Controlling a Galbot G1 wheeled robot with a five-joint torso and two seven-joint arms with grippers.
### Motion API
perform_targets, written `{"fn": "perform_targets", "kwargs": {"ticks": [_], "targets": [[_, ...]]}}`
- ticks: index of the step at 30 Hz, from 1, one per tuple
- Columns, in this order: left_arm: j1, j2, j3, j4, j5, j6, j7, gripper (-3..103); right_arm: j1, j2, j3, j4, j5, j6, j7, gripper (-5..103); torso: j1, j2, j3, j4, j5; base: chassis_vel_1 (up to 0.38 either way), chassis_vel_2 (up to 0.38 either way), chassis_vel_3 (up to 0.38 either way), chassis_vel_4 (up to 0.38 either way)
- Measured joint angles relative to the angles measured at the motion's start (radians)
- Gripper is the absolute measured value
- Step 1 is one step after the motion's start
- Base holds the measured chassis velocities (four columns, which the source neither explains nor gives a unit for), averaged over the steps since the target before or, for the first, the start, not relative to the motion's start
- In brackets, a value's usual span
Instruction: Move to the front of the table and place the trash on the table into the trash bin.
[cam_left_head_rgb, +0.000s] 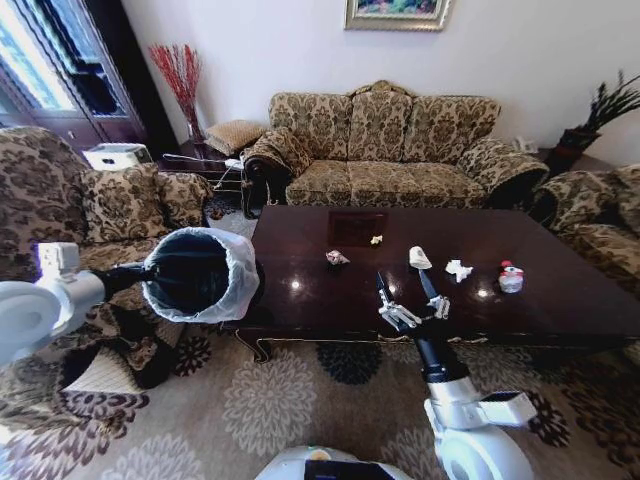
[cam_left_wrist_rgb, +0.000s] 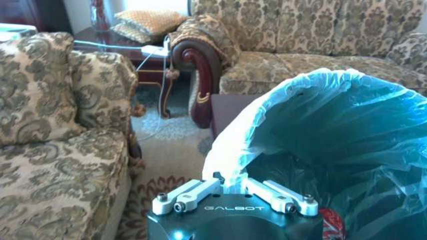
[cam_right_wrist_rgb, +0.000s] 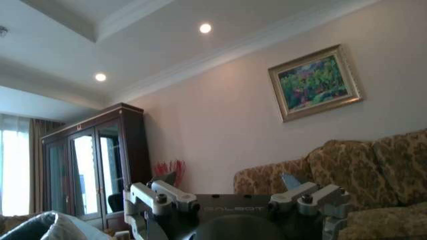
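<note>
- My right claw (cam_left_head_rgb: 405, 285) sits just below centre of the head view, over the near edge of the counter (cam_left_head_rgb: 560, 300), its two dark fingers spread wide apart and pointing up the frame, with nothing between them.
- Just above that claw, at mid-frame, lie a white paper cup (cam_left_head_rgb: 419, 258) on its side and a white tissue (cam_left_head_rgb: 458, 269) just right of it.
- Further right on the counter stands a small red-and-white bottle (cam_left_head_rgb: 510, 277).
- Left of the cup are a crumpled wrapper (cam_left_head_rgb: 337, 257) and, a little higher, a yellowish scrap (cam_left_head_rgb: 376, 240); both are apart from each other.
- My left claw (cam_left_wrist_rgb: 232, 187) appears at the bottom centre of the left wrist view, closed on the near rim of the trash bin (cam_left_head_rgb: 195, 272), pinching the white bag folded over it.
- In the head view the bin hangs at centre left, tipped so its dark mouth faces the camera, just beside the counter's left end.
- A patterned sofa (cam_left_head_rgb: 390, 145) stands behind the counter at upper centre, and an armchair (cam_left_head_rgb: 80, 215) fills the left side.
</note>
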Motion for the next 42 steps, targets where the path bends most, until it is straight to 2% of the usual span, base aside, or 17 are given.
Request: {"fn": "perform_targets", "kwargs": {"ticks": [2, 6, 12, 19, 27, 30, 36, 39, 42], "targets": [[-0.019, 0.003, 0.000, -0.017, 0.002, 0.000, -0.006, 0, 0.008, -0.011, 0.006, -0.010, -0.002, -0.050, 0.035, 100, 0.000, 0.000, 0.000, -0.0004, 0.0000, 0.000, 0.000, 0.000, 0.000], [-0.016, 0.024, -0.018, -0.065, 0.001, 0.003, -0.027, 0, 0.042, -0.008, 0.002, -0.059, 0.038, -0.086, 0.045, 100, 0.000, 0.000, 0.000, -0.0001, 0.0000, 0.000, 0.000, 0.000, 0.000], [-0.004, 0.046, -0.042, -0.079, -0.002, 0.005, -0.028, 0, 0.094, 0.001, -0.038, -0.145, 0.033, -0.086, 0.034, 100, 0.000, 0.000, 0.000, 0.0000, 0.0000, -0.005, 0.009, 0.006, -0.005], [-0.006, 0.008, -0.025, -0.110, -0.003, 0.002, -0.031, 0, 0.183, -0.011, -0.049, -0.275, 0.029, -0.089, 0.033, 100, 0.000, 0.000, 0.000, 0.0002, -0.0004, -0.090, 0.100, 0.103, -0.096], [-0.003, 0.015, -0.024, -0.109, -0.003, 0.001, -0.029, 0, 0.255, -0.007, -0.056, -0.366, 0.024, -0.098, 0.041, 100, 0.000, 0.000, 0.000, 0.0003, 0.0001, -0.202, 0.218, 0.227, -0.211], [0.001, 0.019, -0.024, -0.112, -0.004, 0.001, -0.029, 0, 0.261, 0.006, -0.065, -0.393, -0.005, -0.126, 0.047, 100, 0.001, 0.000, 0.000, -0.0008, -0.0005, -0.236, 0.197, 0.217, -0.213], [0.015, 0.021, -0.022, -0.121, -0.005, 0.001, -0.032, 0, 0.351, 0.036, -0.083, -0.509, -0.084, -0.160, 0.077, 100, 0.001, -0.001, 0.001, -0.0006, 0.0001, -0.101, 0.081, 0.062, -0.104], [0.032, 0.022, -0.024, -0.133, -0.005, 0.001, -0.040, 0, 0.442, 0.050, -0.131, -0.602, -0.053, -0.223, 0.101, 100, -0.001, 0.000, 0.000, 0.0007, -0.0002, 0.012, -0.008, -0.009, 0.019], [0.044, 0.024, -0.030, -0.135, -0.006, 0.001, -0.040, 0, 0.507, 0.055, -0.168, -0.669, -0.033, -0.249, 0.109, 100, -0.001, 0.000, -0.001, 0.0011, 0.0000, 0.056, -0.029, -0.023, 0.059]]}}
